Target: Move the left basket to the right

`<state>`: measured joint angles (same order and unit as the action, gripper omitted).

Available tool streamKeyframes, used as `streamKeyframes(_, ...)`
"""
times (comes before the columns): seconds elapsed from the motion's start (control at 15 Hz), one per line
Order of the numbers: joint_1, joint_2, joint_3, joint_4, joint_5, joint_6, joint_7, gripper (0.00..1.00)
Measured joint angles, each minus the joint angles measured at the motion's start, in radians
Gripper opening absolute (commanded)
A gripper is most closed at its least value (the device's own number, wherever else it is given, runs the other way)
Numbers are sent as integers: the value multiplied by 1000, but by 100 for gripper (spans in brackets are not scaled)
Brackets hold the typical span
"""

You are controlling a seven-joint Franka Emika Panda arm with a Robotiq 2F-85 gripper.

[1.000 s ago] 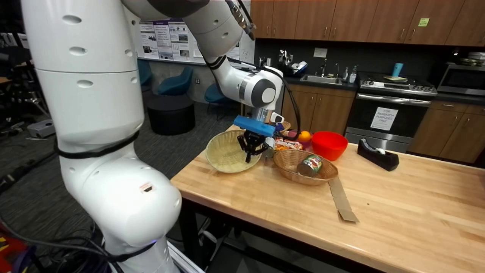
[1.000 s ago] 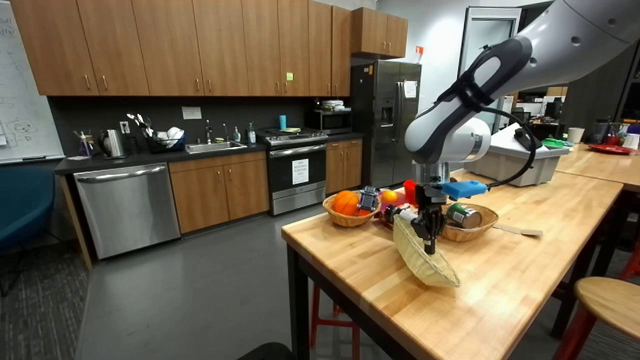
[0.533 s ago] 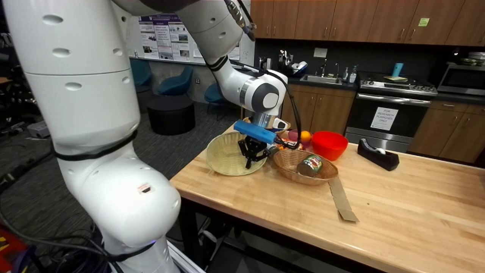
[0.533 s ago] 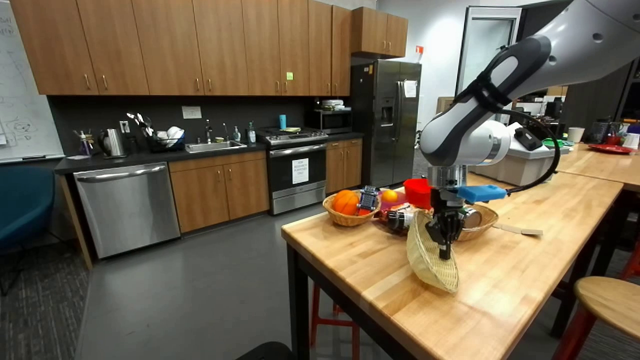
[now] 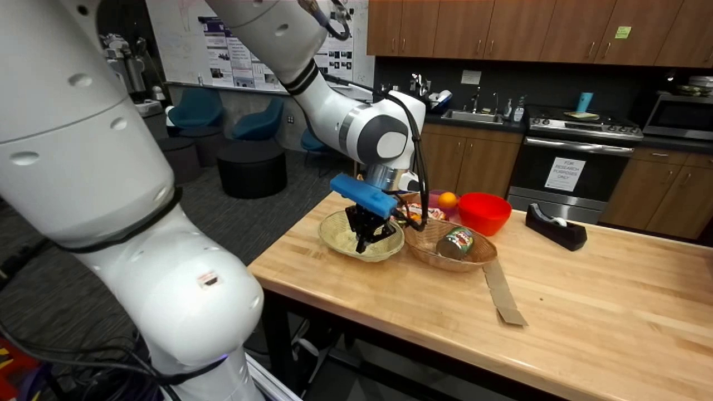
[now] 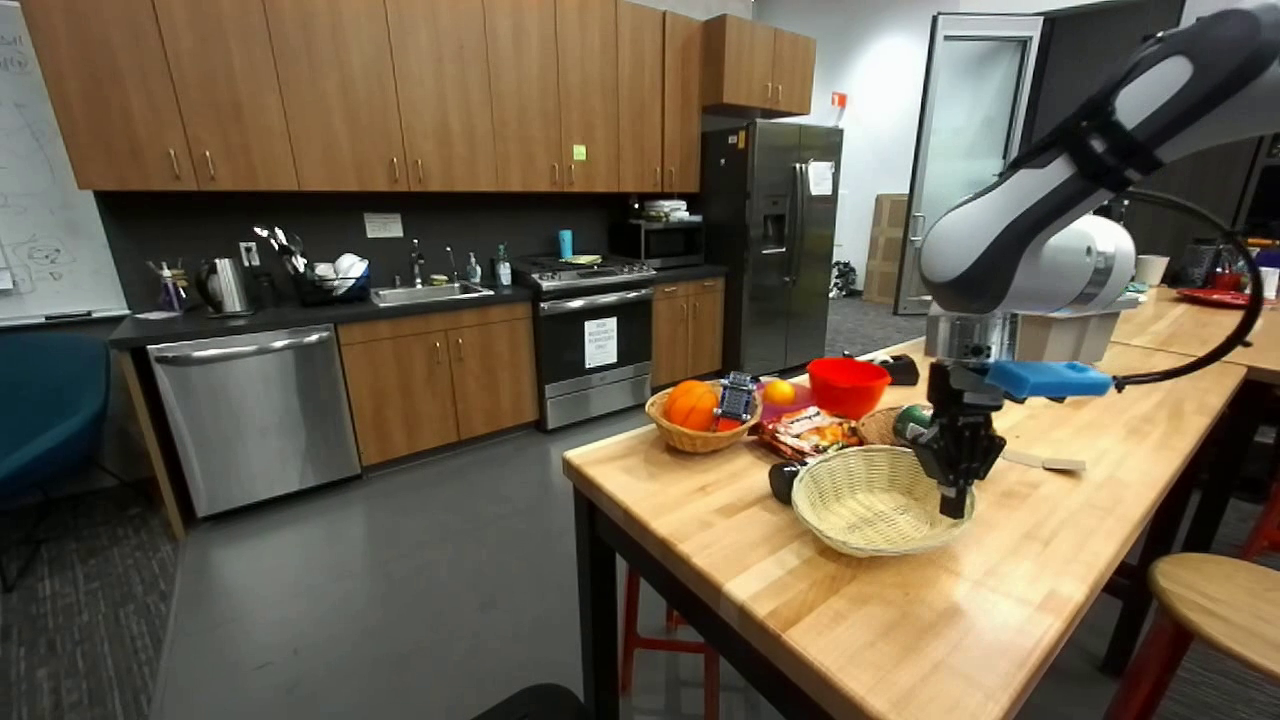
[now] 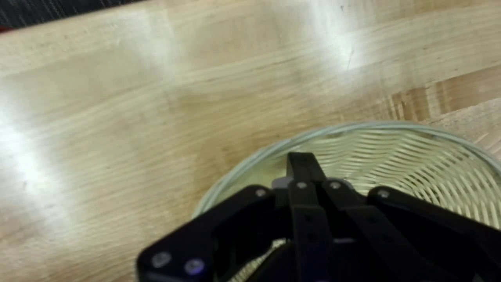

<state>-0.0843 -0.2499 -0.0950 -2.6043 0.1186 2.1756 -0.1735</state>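
At lower right of the wrist view, the frame's edge cuts off the yellow-green basket (image 7: 422, 162), whose weave the gripper (image 7: 304, 161) partly hides. Right of centre in an exterior view, the gripper covers much of the brown basket (image 6: 879, 427).

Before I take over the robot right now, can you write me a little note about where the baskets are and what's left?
Gripper: shut, tips inside the rim of the pale basket. Nothing seen held; can't tell if it touches.
Pale basket: looks level, open side up, on the table; in an exterior view, left of the brown basket with the can.
Done: the pale basket was tipped a second ago and now lies flatter, a little further right in that view.
Still to do: it probably needs to go more to the right, maybe with a push or a grip on the rim.
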Motion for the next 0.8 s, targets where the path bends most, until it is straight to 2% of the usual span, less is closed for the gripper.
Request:
streamKeyframes(0.27,-44,-173,-28,-99,-16,-21,48,0)
streamKeyframes(0.53,-80,-308,-36,-150,-40,-67,85,0)
streamKeyframes(0.67,-75,-339,-29,-157,-39,-87,90,0)
streamKeyframes(0.8,-40,-343,-10,-157,-30,-100,90,0)
